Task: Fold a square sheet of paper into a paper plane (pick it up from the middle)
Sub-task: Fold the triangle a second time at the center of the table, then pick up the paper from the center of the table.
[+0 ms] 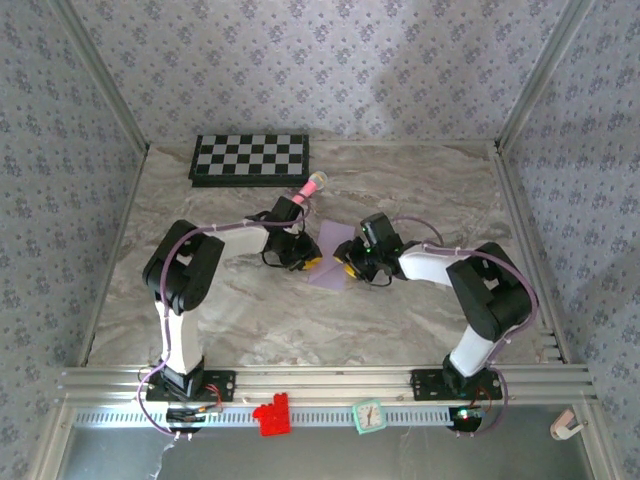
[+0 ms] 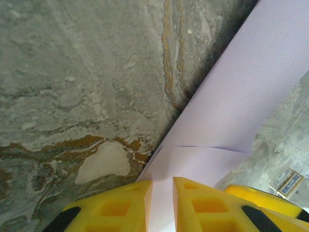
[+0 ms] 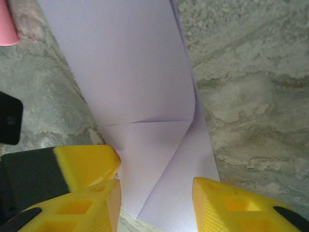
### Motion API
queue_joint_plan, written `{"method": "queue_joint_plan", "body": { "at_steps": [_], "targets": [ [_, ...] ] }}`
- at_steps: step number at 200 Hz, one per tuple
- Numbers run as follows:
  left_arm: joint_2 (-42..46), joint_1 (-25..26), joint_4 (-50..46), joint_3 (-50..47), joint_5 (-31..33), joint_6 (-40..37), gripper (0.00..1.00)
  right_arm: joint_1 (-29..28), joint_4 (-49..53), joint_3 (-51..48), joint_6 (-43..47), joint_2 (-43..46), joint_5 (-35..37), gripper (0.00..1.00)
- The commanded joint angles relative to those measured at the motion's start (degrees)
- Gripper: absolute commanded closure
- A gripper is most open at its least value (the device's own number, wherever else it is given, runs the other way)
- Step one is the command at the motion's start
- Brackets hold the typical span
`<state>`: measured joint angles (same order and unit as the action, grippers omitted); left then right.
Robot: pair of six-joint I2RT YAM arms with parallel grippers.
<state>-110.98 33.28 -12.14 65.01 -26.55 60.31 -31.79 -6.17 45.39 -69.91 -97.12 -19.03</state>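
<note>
Left gripper point(image 2: 161, 187) nearly closed astride paper point(image 2: 241, 96) edge — grip unclear; right gripper point(image 3: 154, 187) stands part open over its fold.

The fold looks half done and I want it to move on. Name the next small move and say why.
Probably close the right gripper on the sheet of paper: its fingers stand open astride one end, where a folded corner flap lies, while the left gripper sits at the other side, seemingly steadying it.
</note>
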Motion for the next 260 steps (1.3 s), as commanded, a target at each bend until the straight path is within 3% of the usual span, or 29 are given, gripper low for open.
{"method": "queue_joint_plan", "body": {
  "at_steps": [1,56,122,150,224,260],
  "targets": [
    [-0.6,0.3,-2.8,-1.8,1.9,1.5,0.79,-0.4,-0.9,0.5,-1.8,-1.6,0.8,0.56],
    [-0.5,0.6,-3.1,-1.8,2.1,1.0,0.84,-0.8,-2.9,1.7,-1.8,-3.7,-1.2,0.61],
    [-0.3,0.5,-3.3,-2.0,2.5,0.8,0.84,0.2,2.4,-0.2,1.0,4.0,5.5,0.58],
    [-0.2,0.5,-3.2,-1.8,2.4,0.3,0.85,0.2,-1.5,0.7,0.8,1.5,0.4,0.60],
    [-0.4,0.6,-3.0,-2.2,2.3,0.4,0.86,-0.2,-3.3,0.5,-1.4,-2.5,-1.0,0.62],
    [-0.3,0.6,-2.9,-2.2,2.2,0.2,0.86,-0.4,-5.6,0.7,-1.4,-3.2,-2.0,0.67]
  ]
}}
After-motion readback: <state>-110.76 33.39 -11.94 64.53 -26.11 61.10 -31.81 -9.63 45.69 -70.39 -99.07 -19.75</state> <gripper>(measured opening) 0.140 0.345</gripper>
